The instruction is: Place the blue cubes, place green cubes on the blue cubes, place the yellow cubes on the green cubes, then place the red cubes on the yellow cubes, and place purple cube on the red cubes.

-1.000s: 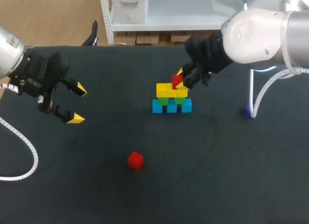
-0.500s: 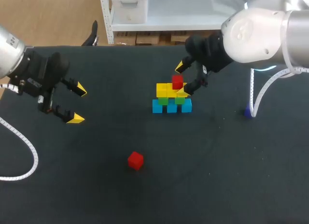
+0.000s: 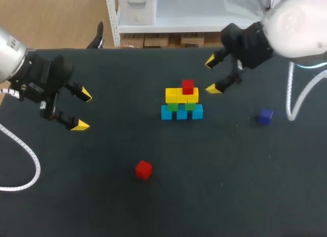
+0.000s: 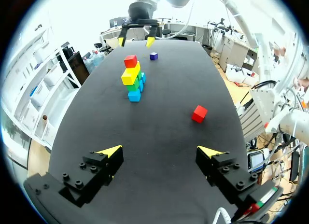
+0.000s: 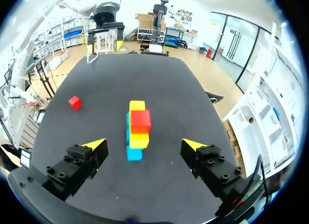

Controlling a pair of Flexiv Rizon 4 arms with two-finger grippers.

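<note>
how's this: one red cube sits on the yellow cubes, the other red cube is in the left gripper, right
No: the other small red cube lies on the black table, apart from the open left gripper, as the head view shows. The rest holds.

You're looking at a dark, matte counter [image 3: 230, 186]. A white ribbed cable [image 3: 36, 165] loops over its near left corner.

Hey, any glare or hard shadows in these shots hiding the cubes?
Head view: the right arm's white shell glares bright, but the matte black table shows no glare and the stack reads clearly. Left wrist view: loose red cube evenly lit. Right wrist view: stack's top red cube unshadowed.
</note>
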